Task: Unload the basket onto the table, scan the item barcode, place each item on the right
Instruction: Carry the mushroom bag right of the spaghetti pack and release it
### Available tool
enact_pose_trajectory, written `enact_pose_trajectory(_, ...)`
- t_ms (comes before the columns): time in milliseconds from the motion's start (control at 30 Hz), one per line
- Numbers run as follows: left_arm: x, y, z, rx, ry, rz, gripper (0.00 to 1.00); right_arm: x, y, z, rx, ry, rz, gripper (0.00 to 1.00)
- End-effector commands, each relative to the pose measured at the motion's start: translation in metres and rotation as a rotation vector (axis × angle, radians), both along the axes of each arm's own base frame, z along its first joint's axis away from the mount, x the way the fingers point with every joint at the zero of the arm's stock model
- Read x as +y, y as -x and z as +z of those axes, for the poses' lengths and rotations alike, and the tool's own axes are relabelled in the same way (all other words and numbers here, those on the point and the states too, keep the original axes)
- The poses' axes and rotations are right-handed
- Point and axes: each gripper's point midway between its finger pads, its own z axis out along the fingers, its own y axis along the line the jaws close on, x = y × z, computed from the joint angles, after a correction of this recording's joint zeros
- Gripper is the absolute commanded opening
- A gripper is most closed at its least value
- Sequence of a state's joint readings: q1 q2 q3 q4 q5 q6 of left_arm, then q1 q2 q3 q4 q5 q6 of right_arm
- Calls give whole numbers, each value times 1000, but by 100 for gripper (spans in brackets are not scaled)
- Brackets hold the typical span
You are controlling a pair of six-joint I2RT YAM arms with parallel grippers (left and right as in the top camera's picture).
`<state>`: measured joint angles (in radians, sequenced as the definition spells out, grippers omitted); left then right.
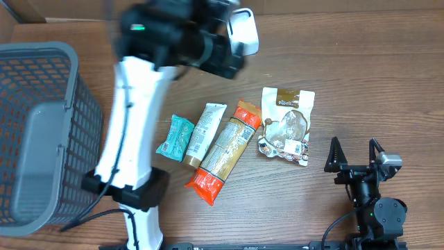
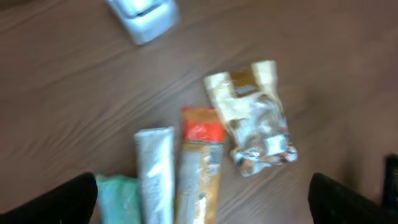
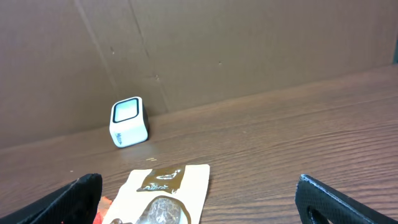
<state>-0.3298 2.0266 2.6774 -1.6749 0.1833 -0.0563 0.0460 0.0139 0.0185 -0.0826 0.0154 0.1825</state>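
Note:
Four items lie in a row mid-table: a teal packet [image 1: 175, 137], a white tube [image 1: 205, 132], an orange-and-gold packet [image 1: 223, 149] and a brown-and-white snack bag [image 1: 286, 125]. The white barcode scanner [image 1: 243, 31] stands at the back. My left gripper [image 2: 205, 202] hangs open above the items, nothing between its fingers; its blurred view looks down on the tube [image 2: 154, 174], the orange packet [image 2: 200, 168], the snack bag [image 2: 258, 118] and the scanner [image 2: 144, 15]. My right gripper [image 1: 355, 156] rests open at the front right, facing the snack bag [image 3: 165, 196] and the scanner [image 3: 129, 121].
A grey mesh basket [image 1: 41, 132] stands at the left edge of the table. A brown cardboard wall [image 3: 249, 50] closes off the back behind the scanner. The left arm's white link rises from its base [image 1: 135, 191] beside the basket.

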Motion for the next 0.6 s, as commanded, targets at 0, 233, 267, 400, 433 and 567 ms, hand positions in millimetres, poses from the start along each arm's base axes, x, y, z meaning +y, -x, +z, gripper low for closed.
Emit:
enact_pose_trajectory(0, 57, -2, 30, -77, -6, 207, 100, -2, 0, -2, -3, 1, -10, 100)
enact_pose_trajectory(233, 153, 16, 56, -136, -36, 425, 100, -2, 0, -2, -3, 1, -10, 100)
enact_pose_trajectory(267, 168, 23, 55, -130, -46, 463, 100, -2, 0, -2, -3, 1, -10, 100)
enact_pose_trajectory(400, 217, 58, 47, -80, -75, 598, 100, -2, 0, -2, -3, 1, -10, 100)
enact_pose_trajectory(433, 228, 68, 44, -66, -79, 629, 100, -2, 0, -2, -3, 1, -10, 100)
enact_pose_trajectory(567, 244, 95, 39, -62, -65, 611, 100, -2, 0, -2, -3, 1, -10, 100)
